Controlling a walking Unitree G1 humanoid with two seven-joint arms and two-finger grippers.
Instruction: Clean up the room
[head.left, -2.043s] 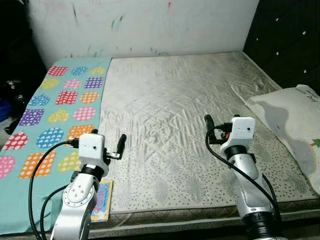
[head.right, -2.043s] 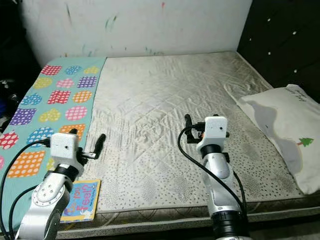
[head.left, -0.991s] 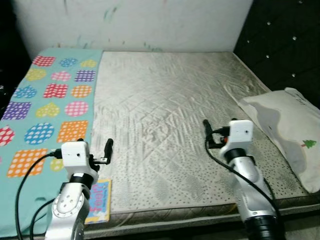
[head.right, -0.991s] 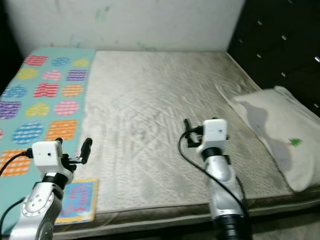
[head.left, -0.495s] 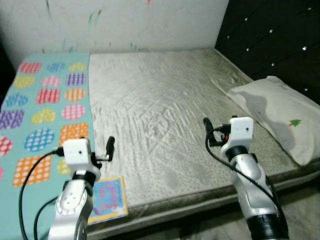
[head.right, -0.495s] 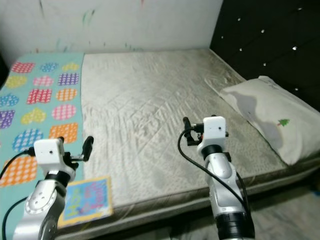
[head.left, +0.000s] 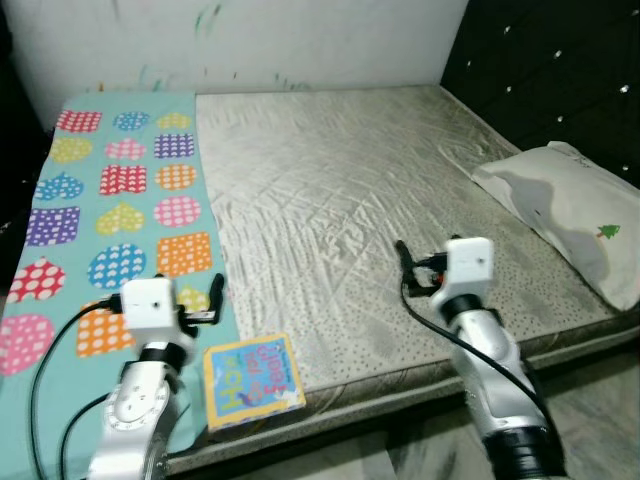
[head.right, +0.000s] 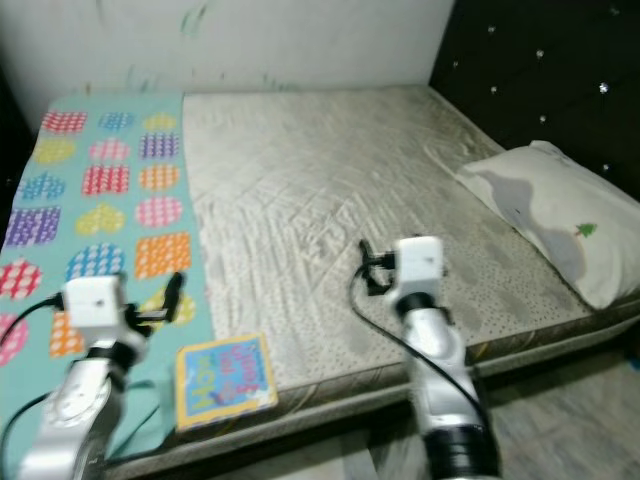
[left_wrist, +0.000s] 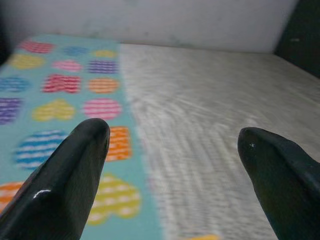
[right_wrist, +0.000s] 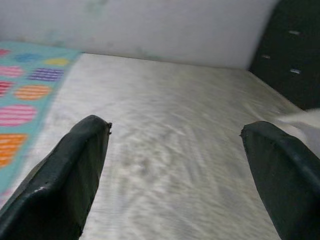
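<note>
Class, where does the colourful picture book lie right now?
The colourful square picture book lies at the bed's near edge on the robot's left, beside the teal patterned blanket, just right of the left claw.

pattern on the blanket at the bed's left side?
Teal blanket with multicoloured dotted, striped and checked hearts, circles and squares; clearest in the left eye view.

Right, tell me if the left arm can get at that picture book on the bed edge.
Probably yes. The book lies flat at the near edge of the bed, just beside the left gripper, whose fingers are open, with nothing between them.
</note>
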